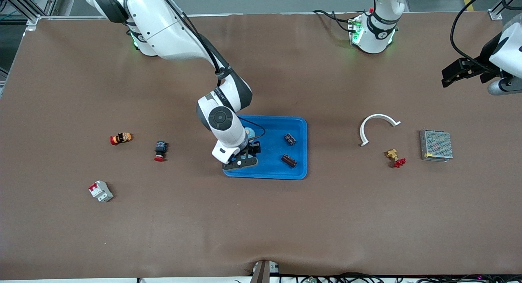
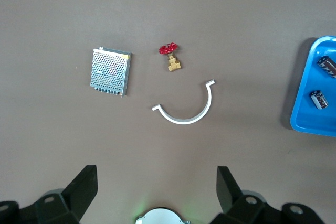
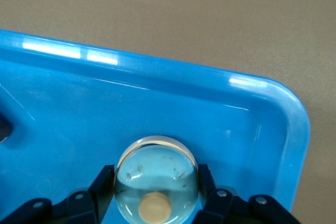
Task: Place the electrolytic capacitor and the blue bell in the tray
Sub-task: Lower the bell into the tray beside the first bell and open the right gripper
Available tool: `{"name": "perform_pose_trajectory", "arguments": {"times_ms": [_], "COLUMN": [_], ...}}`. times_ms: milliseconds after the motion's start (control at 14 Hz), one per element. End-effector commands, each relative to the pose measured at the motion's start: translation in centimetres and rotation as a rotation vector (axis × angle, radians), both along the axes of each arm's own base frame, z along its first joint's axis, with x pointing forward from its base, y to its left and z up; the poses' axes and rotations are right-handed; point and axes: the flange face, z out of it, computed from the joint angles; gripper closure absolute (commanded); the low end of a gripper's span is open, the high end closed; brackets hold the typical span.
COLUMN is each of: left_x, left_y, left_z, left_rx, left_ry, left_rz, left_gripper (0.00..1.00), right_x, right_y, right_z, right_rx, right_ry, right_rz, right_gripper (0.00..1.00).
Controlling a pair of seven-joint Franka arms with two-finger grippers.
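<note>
Across the table in the front view, the right gripper (image 1: 240,162) is down inside the blue tray (image 1: 295,175), at the tray's end toward the right arm, its fingers opening around the blue bell (image 1: 246,156). Two dark electrolytic capacitors (image 1: 290,139) lie in the same tray toward the left arm's end, one nearer the front camera than the other. The left gripper (image 1: 452,74) waits in the air at the left arm's end of the table.

From the left wrist view, the left gripper (image 2: 157,184) hangs wide apart over bare table, with the white curved strip (image 2: 188,109), the brass valve with a red handle (image 2: 171,57) and the grey mesh box (image 2: 110,71) lying apart from one another.

From the right wrist view, the black fingers (image 3: 102,182) are at both sides of the pale blue dome of the bell (image 3: 156,174), close to a rounded tray corner (image 3: 286,124).
</note>
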Motion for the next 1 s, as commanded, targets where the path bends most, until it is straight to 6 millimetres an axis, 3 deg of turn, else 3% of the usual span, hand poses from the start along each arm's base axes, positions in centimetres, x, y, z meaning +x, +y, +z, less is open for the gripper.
{"name": "perform_pose_trajectory", "arguments": {"times_ms": [0, 71, 357, 500, 643, 929], "left_x": [-0.5, -0.6, -0.5, -0.5, -0.5, -0.5], "left_y": [0.0, 0.0, -0.1, -0.2, -0.2, -0.2], "left_z": [0.5, 0.6, 0.6, 0.7, 0.6, 0.7], "left_rx": [-0.019, -0.019, -0.019, -0.019, -0.019, -0.019], "left_ry": [-0.014, -0.016, -0.019, -0.022, -0.02, -0.022], "left_rz": [-0.02, -0.02, -0.022, -0.024, -0.025, -0.025], "left_gripper": [0.0, 0.0, 0.0, 0.0, 0.0, 0.0], "right_x": [-0.3, -0.3, -0.1, 0.0, -0.2, -1.3], "right_y": [0.4, 0.5, 0.2, 0.0, -0.5, -2.6], "right_z": [-0.3, -0.3, 0.4, 2.7, 6.1, 15.1], "right_rx": [-0.009, -0.008, -0.009, -0.016, -0.037, -0.064], "right_ry": [-0.023, -0.025, -0.019, -0.003, 0.042, 0.125], "right_rz": [-0.007, -0.014, -0.013, -0.011, -0.015, -0.028], "right_gripper": [0.11, 0.0, 0.0, 0.0, 0.0, 0.0]}}
